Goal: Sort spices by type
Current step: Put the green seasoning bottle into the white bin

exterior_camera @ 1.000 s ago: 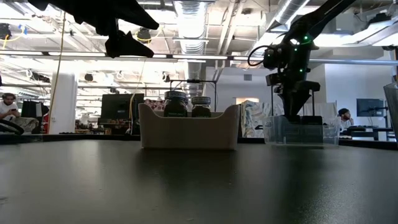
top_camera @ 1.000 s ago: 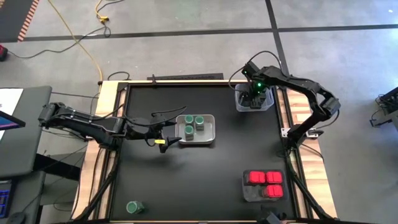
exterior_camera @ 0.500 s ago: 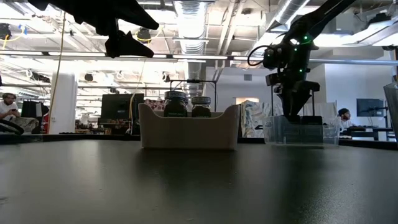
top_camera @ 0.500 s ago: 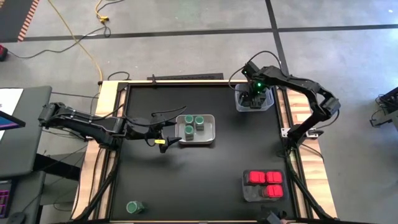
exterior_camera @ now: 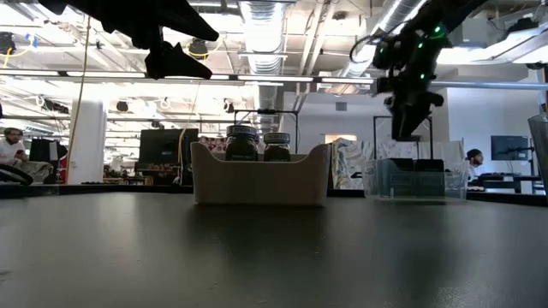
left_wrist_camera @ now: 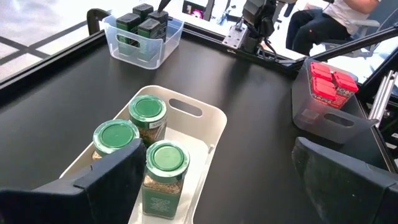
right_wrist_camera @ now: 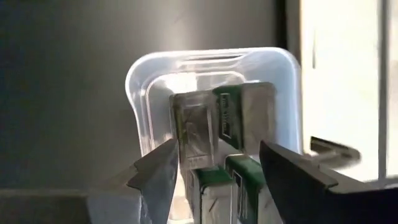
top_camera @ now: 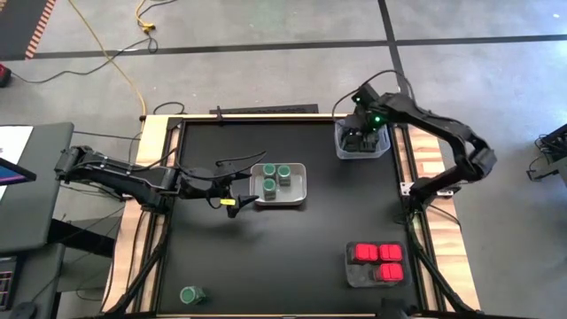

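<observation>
Three green-lidded jars point(top_camera: 275, 177) stand in a white tray point(top_camera: 301, 183) at mid-table and also show as jars point(left_wrist_camera: 146, 134) in the left wrist view. My left gripper point(top_camera: 239, 184) point(left_wrist_camera: 217, 205) hangs open just left of that tray, above table level. One more green-lidded jar point(top_camera: 192, 294) stands on its base near the table's near left corner. Several dark tins point(right_wrist_camera: 224, 124) point(left_wrist_camera: 140, 22) sit in a clear tray point(top_camera: 340, 149) at the far right. My right gripper point(right_wrist_camera: 214, 180) point(exterior_camera: 409, 120) hovers open above them, empty. Red boxes point(top_camera: 376, 257) fill a grey tray point(top_camera: 353, 276).
The three trays stand well apart, with bare black tabletop point(top_camera: 266, 257) between them. A raised rim runs round the table, and wooden borders point(top_camera: 425, 168) lie outside it. People sit in the room beyond the far edge.
My right gripper has risen straight up out of the clear tray and now hangs above it. The tins stay in the tray.
</observation>
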Robot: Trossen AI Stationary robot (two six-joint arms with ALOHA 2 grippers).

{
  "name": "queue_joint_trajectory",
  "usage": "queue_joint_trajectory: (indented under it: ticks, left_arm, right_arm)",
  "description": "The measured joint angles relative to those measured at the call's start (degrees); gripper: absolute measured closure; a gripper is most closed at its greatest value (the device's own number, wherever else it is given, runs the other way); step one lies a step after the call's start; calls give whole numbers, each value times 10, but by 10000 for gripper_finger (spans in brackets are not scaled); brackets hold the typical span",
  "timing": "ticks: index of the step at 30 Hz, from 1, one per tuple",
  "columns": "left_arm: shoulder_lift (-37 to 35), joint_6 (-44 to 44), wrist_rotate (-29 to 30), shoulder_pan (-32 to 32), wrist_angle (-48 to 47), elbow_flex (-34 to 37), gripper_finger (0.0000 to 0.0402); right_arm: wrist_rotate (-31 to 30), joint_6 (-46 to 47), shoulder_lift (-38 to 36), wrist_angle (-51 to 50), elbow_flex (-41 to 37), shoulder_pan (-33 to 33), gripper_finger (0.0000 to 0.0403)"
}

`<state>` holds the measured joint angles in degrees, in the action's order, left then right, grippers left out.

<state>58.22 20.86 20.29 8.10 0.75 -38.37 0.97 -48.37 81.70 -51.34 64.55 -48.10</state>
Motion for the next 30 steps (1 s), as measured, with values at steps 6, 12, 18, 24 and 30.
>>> queue_joint_trajectory:
  ticks: [6,12,18,24,30]
  left_arm:
    - [0,0,0,0,0,0,14]
    - [0,0,0,0,0,0,14]
    - [0,0,0,0,0,0,14]
    - [0,6,0,0,0,0,14]
    - [0,3,0,0,0,0,14]
  right_arm:
    - [0,199,-66,5,0,3,147]
    - [0,479,-114,3,0,22,147]
    - [0,599,-153,5,0,91,147]
    - [-77,710,-186,18,0,223,147]
    - [-186,836,-190,18,0,368,147]
